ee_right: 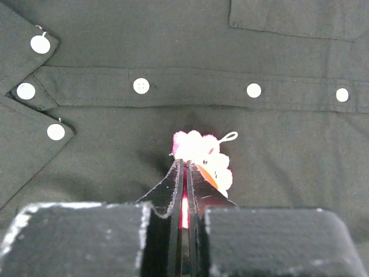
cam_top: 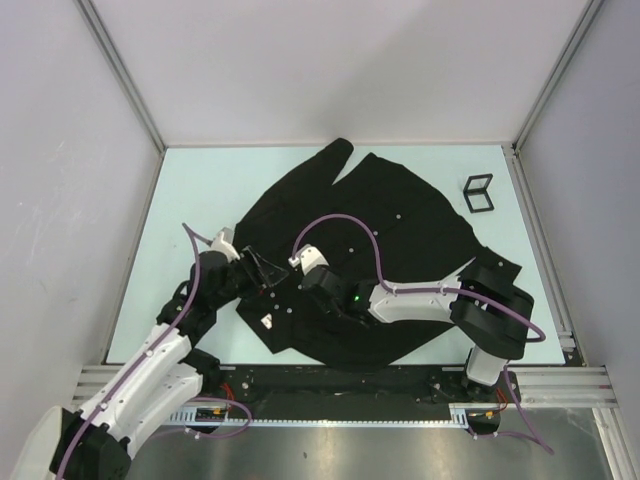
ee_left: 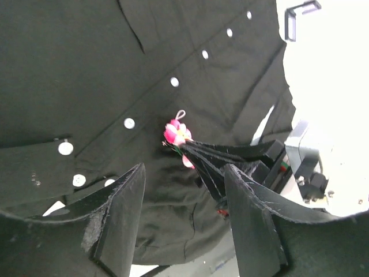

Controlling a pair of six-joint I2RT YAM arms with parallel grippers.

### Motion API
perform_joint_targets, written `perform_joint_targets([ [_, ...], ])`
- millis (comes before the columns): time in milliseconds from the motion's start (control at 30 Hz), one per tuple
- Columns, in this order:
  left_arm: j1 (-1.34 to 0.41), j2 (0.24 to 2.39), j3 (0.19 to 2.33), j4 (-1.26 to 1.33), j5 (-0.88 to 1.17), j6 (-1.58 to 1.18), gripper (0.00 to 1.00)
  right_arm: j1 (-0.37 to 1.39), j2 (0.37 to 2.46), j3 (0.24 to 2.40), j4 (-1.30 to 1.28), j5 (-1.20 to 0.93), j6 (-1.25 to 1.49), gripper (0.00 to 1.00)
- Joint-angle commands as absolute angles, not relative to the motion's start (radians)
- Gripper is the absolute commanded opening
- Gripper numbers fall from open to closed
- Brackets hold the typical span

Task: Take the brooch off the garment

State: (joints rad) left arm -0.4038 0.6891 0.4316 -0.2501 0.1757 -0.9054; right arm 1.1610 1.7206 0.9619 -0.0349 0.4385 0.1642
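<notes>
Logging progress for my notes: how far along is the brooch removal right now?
Done: the right gripper is shut on the brooch at its edge. In hand: pulling it off; the brooch lies against the garment, seemingly still pinned. The left gripper is open above the garment, holding nothing. Left: freeing the brooch and lifting it clear.

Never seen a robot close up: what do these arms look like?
The left arm and right arm have white shells, black joints and a purple cable each. The left tool and right tool each have two black wedge-shaped fingers, scuffed at the edges. The right arm has a green light.
</notes>
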Motion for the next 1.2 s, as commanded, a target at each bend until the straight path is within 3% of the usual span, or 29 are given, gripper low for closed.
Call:
perform_joint_targets([
  [0, -0.408, 0.719, 0.422, -0.167, 0.264, -0.873, 0.61, 1.149, 1.692, 0.946, -0.023, 0.453, 0.189, 0.00],
  [533, -0.580, 1.006, 0.483, -0.061, 0.284, -0.836, 0.41, 0.983, 1.614, 0.858, 0.066, 0.186, 0.255, 0.00],
  [800, -0.621, 1.146, 0.514, -0.005, 0.276, -0.844, 0.38, 0.943, 1.612, 0.833, 0.103, 0.060, 0.273, 0.00],
  [933, -0.621, 1.151, 0.491, -0.005, 0.242, -0.854, 0.33, 0.959, 1.634, 0.833, 0.109, 0.046, 0.287, 0.00],
  [1167, -0.621, 1.072, 0.436, 0.031, 0.187, -0.893, 0.31, 0.979, 1.641, 0.831, 0.158, 0.011, 0.385, 0.00],
])
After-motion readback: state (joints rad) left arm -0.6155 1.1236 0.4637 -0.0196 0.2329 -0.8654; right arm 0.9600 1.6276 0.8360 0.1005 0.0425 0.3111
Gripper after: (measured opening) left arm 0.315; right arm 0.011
